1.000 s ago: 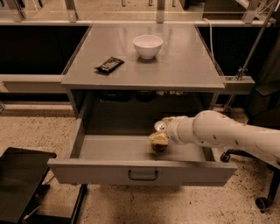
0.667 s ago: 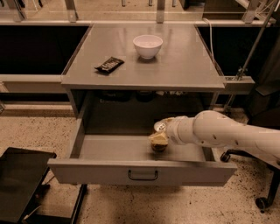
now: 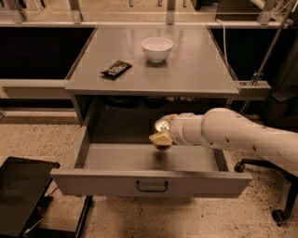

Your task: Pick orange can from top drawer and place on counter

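The counter (image 3: pixel 195 74) is seen above the open top drawer (image 3: pixel 116 158). The gripper (image 3: pixel 160 139) is closed around the orange can (image 3: pixel 161 124), held above the drawer floor. It should be raised clear of the counter edge, upright.

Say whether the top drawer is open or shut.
Open: the top drawer is pulled out, its floor showing; the gripper hangs over it at the orange can.

Speckled beige floor (image 3: pixel 116 218); flat black seat (image 3: pixel 21 195) at lower left; castered chair base (image 3: pixel 278 216) at right; metal posts (image 3: pixel 76 10) behind
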`<action>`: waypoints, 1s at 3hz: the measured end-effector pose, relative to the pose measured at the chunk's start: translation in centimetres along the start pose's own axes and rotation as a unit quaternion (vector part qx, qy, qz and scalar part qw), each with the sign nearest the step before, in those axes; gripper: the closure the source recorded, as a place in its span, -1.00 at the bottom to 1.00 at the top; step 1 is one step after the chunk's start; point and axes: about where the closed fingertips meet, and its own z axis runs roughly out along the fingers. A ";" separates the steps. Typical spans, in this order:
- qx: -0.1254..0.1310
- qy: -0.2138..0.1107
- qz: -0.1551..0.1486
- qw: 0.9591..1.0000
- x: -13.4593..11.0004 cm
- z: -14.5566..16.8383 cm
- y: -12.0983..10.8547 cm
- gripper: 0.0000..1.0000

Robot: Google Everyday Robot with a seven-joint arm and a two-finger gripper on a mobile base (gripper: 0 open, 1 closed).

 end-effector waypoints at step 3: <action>-0.007 -0.091 -0.085 0.992 -17.2 -6.8 1.1 1.00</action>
